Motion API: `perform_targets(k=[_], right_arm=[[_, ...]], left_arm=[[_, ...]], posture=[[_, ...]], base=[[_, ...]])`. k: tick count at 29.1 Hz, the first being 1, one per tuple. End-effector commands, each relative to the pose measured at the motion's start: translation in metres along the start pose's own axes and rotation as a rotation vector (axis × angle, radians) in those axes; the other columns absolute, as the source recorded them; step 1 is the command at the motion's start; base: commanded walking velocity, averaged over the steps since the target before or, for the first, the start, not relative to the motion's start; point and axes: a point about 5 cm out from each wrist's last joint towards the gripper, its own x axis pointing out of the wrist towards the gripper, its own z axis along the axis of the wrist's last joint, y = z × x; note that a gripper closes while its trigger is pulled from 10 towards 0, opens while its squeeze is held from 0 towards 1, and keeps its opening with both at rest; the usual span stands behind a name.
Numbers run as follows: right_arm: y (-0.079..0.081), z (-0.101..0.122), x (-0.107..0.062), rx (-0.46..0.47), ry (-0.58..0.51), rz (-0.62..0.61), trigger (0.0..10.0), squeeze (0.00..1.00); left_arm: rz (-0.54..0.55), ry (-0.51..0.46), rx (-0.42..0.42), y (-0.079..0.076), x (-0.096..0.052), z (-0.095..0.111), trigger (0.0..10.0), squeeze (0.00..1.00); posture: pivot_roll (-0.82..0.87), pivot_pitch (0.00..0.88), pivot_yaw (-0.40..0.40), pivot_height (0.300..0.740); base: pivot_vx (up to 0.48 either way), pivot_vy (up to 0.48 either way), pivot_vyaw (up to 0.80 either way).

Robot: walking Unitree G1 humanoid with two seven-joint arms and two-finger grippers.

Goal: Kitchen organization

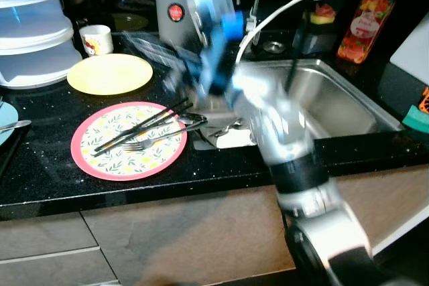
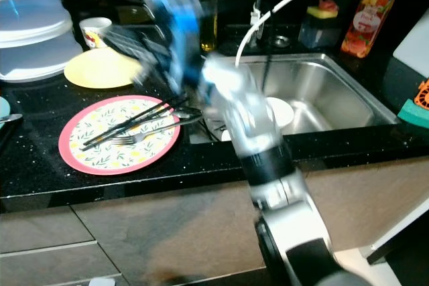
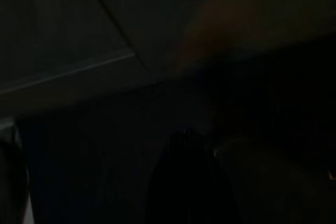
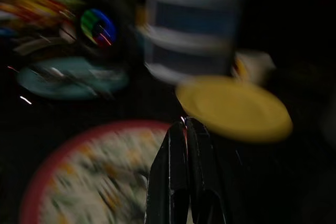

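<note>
Reaching over the black speckled countertop (image 1: pixel 40 165) with my right arm, heavily motion-blurred. My right gripper (image 4: pixel 184 129) has its two black fingers pressed together, nothing between them, high above the counter near the round pink-rimmed floral plate (image 1: pixel 114 159). On that plate lie black chopsticks (image 1: pixel 134 128) and a silver fork (image 1: pixel 151 142), crossing each other; more silver cutlery (image 1: pixel 224 128) sits just beside the plate toward the stainless steel sink (image 1: pixel 335 98). A round yellow plate (image 1: pixel 110 74) lies behind the floral one, apart from it, with a small white printed cup (image 1: pixel 96 39) near its far edge. Stacked clear plastic containers (image 1: pixel 30 25) stand at far left. A grey water filter is behind my arm. An orange pump soap bottle (image 1: pixel 365 21) stands behind the sink. Left wrist view is very dark; can't tell my left gripper's state.
</note>
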Motion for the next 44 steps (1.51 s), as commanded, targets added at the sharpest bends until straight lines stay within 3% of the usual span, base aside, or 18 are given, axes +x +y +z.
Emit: perform_targets(k=[1, 5, 8, 12, 16, 18, 20, 21, 22, 25, 27, 30, 34, 36, 44], right_arm=[[-0.003, -0.005, -0.003, -0.028, 0.02, -0.045, 10.0, 0.0], [-0.005, -0.026, -0.015, -0.032, 0.076, -0.1, 10.0, 0.0], [-0.009, -0.038, -0.028, -0.014, 0.084, -0.194, 10.0, 0.0], [-0.01, -0.047, -0.034, 0.018, 0.099, -0.287, 10.0, 0.0], [-0.013, -0.051, -0.036, 0.021, 0.13, -0.344, 10.0, 0.0], [-0.017, -0.059, -0.041, 0.044, 0.173, -0.395, 10.0, 0.0], [-0.017, -0.06, -0.044, 0.043, 0.156, -0.397, 10.0, 0.0], [-0.017, -0.06, -0.044, 0.043, 0.156, -0.397, 10.0, 0.0], [-0.016, -0.061, -0.046, 0.038, 0.144, -0.406, 10.0, 0.0], [-0.014, -0.064, -0.048, 0.015, 0.147, -0.405, 10.0, 0.0], [-0.014, -0.065, -0.048, 0.014, 0.149, -0.405, 10.0, 0.0], [-0.017, -0.067, -0.049, 0.008, 0.157, -0.448, 10.0, 0.0], [-0.021, -0.069, -0.051, 0.004, 0.159, -0.477, 10.0, 0.0], [-0.027, -0.069, -0.053, -0.009, 0.158, -0.522, 10.0, 0.0], [-0.039, -0.068, -0.061, 0.011, 0.139, -0.617, 10.0, 0.0]], left_arm=[[0.008, -0.043, 0.007, 0.007, -0.004, 0.0, 10.0, 0.0], [0.031, -0.105, 0.003, 0.012, -0.007, 0.005, 10.0, 0.0], [0.05, -0.263, 0.027, 0.016, -0.014, 0.027, 10.0, 0.0], [0.01, -0.438, 0.063, 0.007, -0.024, 0.055, 10.0, 0.0], [-0.023, -0.505, 0.075, 0.002, -0.03, 0.067, 10.0, 0.0], [-0.097, -0.646, 0.111, -0.004, -0.049, 0.093, 10.0, 0.0], [-0.129, -0.697, 0.122, -0.007, -0.06, 0.104, 10.0, 0.0], [-0.129, -0.697, 0.122, -0.007, -0.06, 0.104, 10.0, 0.0], [-0.18, -0.731, 0.146, -0.01, -0.071, 0.114, 10.0, 0.0], [-0.258, -0.759, 0.182, -0.014, -0.085, 0.124, 10.0, 0.0], [-0.289, -0.761, 0.193, -0.016, -0.088, 0.126, 10.0, 0.0], [-0.504, -0.719, 0.243, -0.028, -0.102, 0.132, 10.0, 0.0], [-0.6, -0.701, 0.269, -0.034, -0.107, 0.136, 10.0, 0.0], [-0.704, -0.715, 0.298, -0.043, -0.114, 0.154, 10.0, 0.0], [-0.65, -0.86, 0.319, -0.042, -0.118, 0.198, 10.0, 0.0]], posture=[[0.01, 0.052, -0.041, 0.74], [0.02, 0.039, -0.043, 0.74], [0.02, 0.04, -0.044, 0.74], [0.02, 0.053, -0.044, 0.74], [0.02, 0.056, -0.048, 0.74], [0.03, 0.067, -0.052, 0.74], [0.03, 0.067, -0.053, 0.74], [0.03, 0.067, -0.053, 0.74], [0.04, 0.07, -0.053, 0.74], [0.04, 0.071, -0.052, 0.74], [0.04, 0.071, -0.052, 0.74], [0.05, 0.067, -0.054, 0.74], [0.05, 0.065, -0.055, 0.74], [0.05, 0.061, -0.055, 0.74], [0.05, 0.056, -0.053, 0.74]], base=[[0.0, 0.0, 0.0], [0.0, 0.0, 0.0], [0.0, 0.0, 0.0], [0.0, 0.0, 0.0], [0.0, 0.0, 0.0], [0.0, 0.0, 0.0], [0.0, 0.0, 0.0], [0.0, 0.0, 0.0], [0.0, 0.0, 0.0], [0.0, 0.0, 0.0], [0.0, 0.0, 0.0], [0.0, 0.0, 0.0], [0.0, 0.0, 0.0], [0.0, 0.0, 0.0], [0.0, 0.0, 0.0]])
